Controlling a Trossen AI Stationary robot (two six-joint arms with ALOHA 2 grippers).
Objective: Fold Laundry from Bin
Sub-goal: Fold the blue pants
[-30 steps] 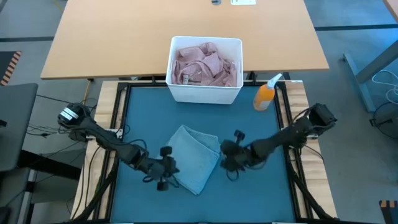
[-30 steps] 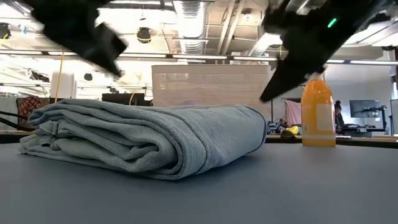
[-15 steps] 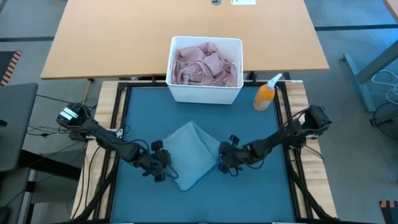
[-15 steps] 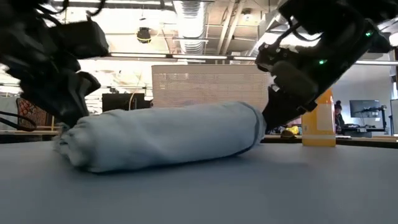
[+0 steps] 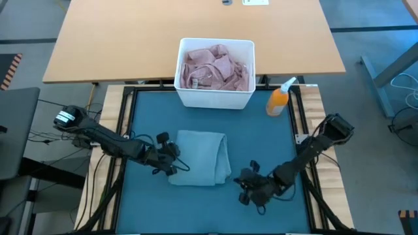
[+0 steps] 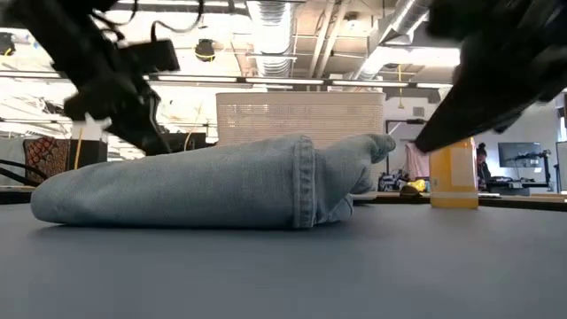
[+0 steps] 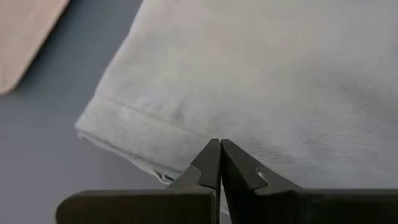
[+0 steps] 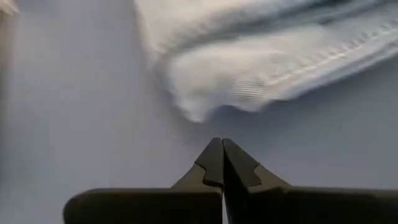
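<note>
The folded light blue jeans lie flat on the teal mat, their edges square to the table; the low view shows them as a long roll. My left gripper is shut, its tips at the jeans' left edge. My right gripper is shut and hangs over bare mat off the jeans' near right corner, clear of the cloth. The white bin stands at the mat's far edge with pink laundry piled in it. My left gripper's shut fingertips stand over the jeans' left edge, beside the stitched hem, slanting down from the table's left. Whether they touch the cloth I cannot tell. The jeans lie flat on the mat.
An orange spray bottle stands to the right of the bin at the mat's far right corner. A tan table lies beyond the bin. Bare mat stretches along the near edge and to the jeans' right.
The folded jeans have turned about on the mat, from lying cornerwise to lying square with the table's edges. My left gripper has gone toward the far edge along the jeans' left side. My right gripper has drawn back toward the near right, off the jeans.
</note>
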